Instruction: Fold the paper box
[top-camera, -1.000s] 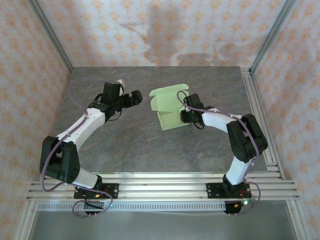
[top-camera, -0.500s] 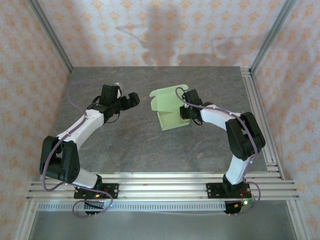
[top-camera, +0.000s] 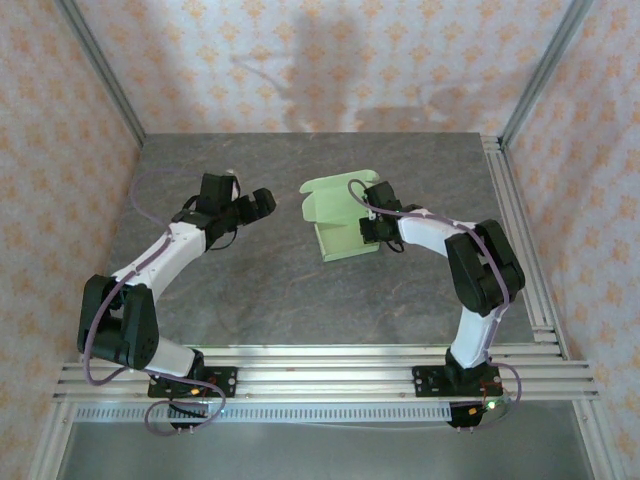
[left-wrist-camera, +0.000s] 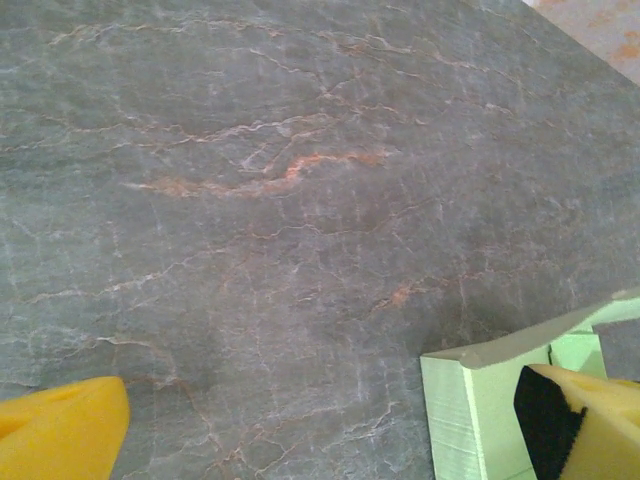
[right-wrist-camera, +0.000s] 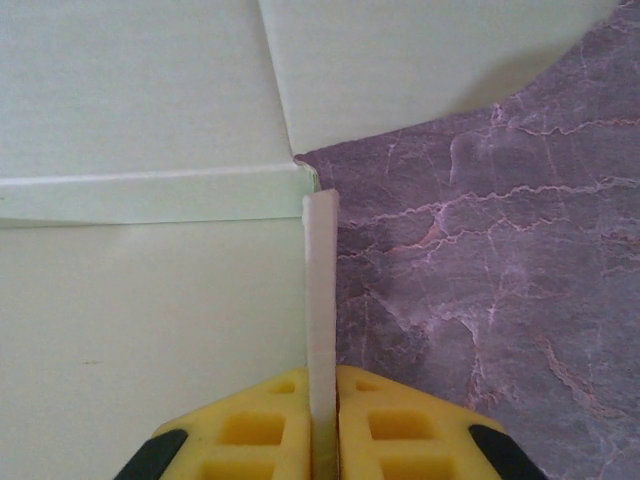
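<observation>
Grey marbled stone formed the table (top-camera: 280, 290), with silver rails (top-camera: 330, 365) across its near edge where both arm bases were bolted. From those bases the two arms bent inward toward the middle of the table.

On the left, the left gripper (top-camera: 262, 200) hung well above the stone with its fingers spread wide apart and nothing held. Its wrist camera showed the left gripper (left-wrist-camera: 320, 440) as one yellow fingertip (left-wrist-camera: 60, 425) in the lower left corner and the other in the lower right, with bare stone between them. A corner of the paper box (left-wrist-camera: 470, 410) showed just behind the right-hand one. From above, a narrow gap of table separated this gripper from the box.

On the right, the right gripper (top-camera: 363, 228) sat against the right side of the box. Its wrist camera showed the right gripper (right-wrist-camera: 322, 420) with both yellow fingers (right-wrist-camera: 250, 430) pressed together on a thin side flap seen edge-on, standing upright between them. Pale green panels of the paper box (right-wrist-camera: 150, 320) lay to the left of that flap, and stone to the right.

Between the two grippers, just beyond the middle of the table, the paper box (top-camera: 335, 215) stood partly folded: a low tray toward the near side and a taller back panel with rounded corners rising behind it.

Beyond the table, walls (top-camera: 320, 60) papered in a pale orange pattern closed the space.
</observation>
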